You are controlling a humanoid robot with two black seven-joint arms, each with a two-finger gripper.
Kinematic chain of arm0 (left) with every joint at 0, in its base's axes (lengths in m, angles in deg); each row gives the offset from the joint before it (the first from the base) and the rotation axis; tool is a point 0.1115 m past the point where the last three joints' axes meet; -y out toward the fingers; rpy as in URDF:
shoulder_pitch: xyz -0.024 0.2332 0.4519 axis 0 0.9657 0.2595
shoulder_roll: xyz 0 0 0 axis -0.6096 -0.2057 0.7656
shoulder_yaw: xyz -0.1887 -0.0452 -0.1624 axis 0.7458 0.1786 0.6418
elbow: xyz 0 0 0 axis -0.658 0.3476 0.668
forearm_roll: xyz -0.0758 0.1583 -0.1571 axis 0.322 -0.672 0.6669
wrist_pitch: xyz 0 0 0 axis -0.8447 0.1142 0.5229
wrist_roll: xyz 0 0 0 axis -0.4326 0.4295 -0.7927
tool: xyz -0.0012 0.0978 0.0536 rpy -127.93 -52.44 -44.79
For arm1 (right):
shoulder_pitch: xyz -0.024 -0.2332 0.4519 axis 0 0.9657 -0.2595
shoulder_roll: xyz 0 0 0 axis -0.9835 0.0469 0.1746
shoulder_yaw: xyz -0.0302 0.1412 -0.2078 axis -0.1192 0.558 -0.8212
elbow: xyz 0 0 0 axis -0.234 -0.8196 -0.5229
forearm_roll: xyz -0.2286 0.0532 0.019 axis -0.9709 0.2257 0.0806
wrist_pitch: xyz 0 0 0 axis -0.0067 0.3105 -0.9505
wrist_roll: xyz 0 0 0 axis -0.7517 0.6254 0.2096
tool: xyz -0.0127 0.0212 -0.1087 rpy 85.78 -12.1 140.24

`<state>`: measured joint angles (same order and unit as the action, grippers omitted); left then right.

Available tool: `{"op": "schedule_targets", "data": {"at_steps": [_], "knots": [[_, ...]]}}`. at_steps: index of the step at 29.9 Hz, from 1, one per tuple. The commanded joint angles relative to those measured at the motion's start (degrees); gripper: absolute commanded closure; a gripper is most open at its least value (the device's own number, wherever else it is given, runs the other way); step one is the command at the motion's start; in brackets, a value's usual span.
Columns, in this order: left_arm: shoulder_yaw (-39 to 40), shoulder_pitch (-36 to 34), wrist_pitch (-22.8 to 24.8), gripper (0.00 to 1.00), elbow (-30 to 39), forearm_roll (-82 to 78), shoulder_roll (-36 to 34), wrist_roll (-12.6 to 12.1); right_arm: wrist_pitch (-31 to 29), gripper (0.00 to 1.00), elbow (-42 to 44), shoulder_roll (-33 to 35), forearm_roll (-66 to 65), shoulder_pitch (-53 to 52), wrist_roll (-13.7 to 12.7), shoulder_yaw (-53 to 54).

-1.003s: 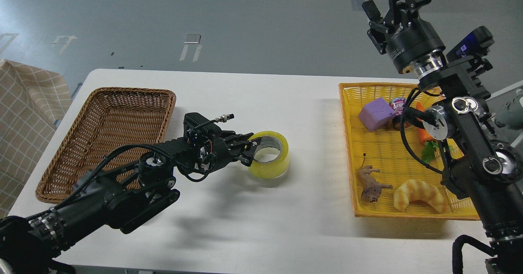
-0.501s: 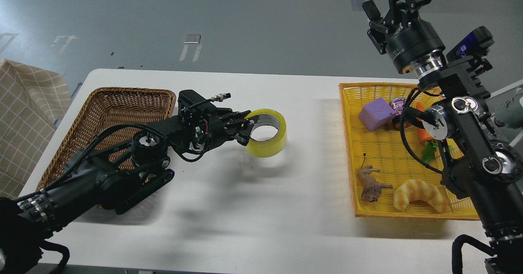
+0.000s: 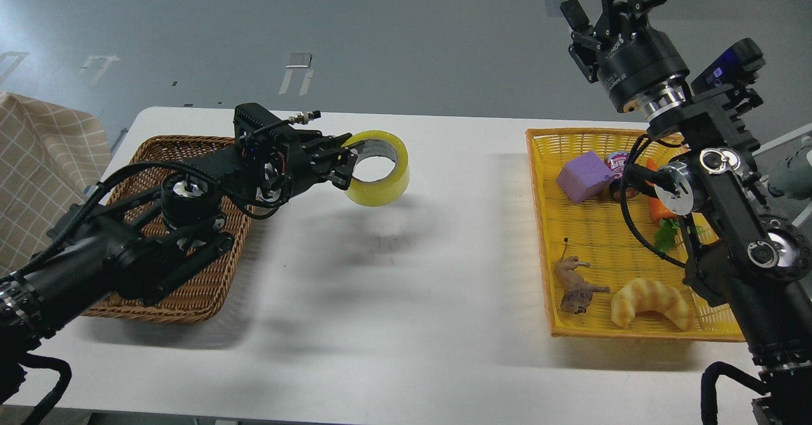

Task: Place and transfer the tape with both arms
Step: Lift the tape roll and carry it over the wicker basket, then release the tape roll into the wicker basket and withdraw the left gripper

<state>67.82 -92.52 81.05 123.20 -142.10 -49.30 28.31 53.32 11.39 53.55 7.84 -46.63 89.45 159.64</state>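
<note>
- The white worktop carries a brown basket at left and a yellow basket at right.
- The left tool grips the tape by its wall, lifted above the worktop just right of the brown basket.
- The right tool is raised far right; it is wide open.

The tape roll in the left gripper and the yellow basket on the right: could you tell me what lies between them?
In the head view, only bare white table lies between the tape roll and the yellow basket; nothing stands there.
</note>
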Motion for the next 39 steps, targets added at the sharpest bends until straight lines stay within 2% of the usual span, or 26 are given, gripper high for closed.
{"op": "schedule_targets", "data": {"at_steps": [1, 13, 20, 26, 39], "knots": [[0.2, -0.3, -0.5, 0.79, 0.0, 1.2, -3.3, 0.1, 0.0, 0.00, 0.2, -0.3, 0.0, 0.2, 0.0, 0.0], [-1.0, 1.7, -6.6, 0.79, -0.7, 9.2, -17.2, 0.5, 0.0, 0.00, 0.3, -2.1, 0.0, 0.3, 0.1, 0.0], [-0.9, 9.8, -11.8, 0.77, -0.6, 12.0, -24.4, 1.0, 0.0, 0.00, 1.3, -3.0, 0.0, 0.1, 0.2, 0.0], [-0.9, 15.6, -15.4, 0.77, -0.6, 13.5, -26.6, 1.1, 0.0, 0.00, 1.3, -3.0, 0.0, 0.4, 0.2, 0.0], [-1.0, 17.8, -15.8, 0.71, -1.3, 15.8, -25.7, 1.1, -0.1, 0.00, 0.9, -2.8, 0.1, 0.4, 0.2, -0.2]]}}
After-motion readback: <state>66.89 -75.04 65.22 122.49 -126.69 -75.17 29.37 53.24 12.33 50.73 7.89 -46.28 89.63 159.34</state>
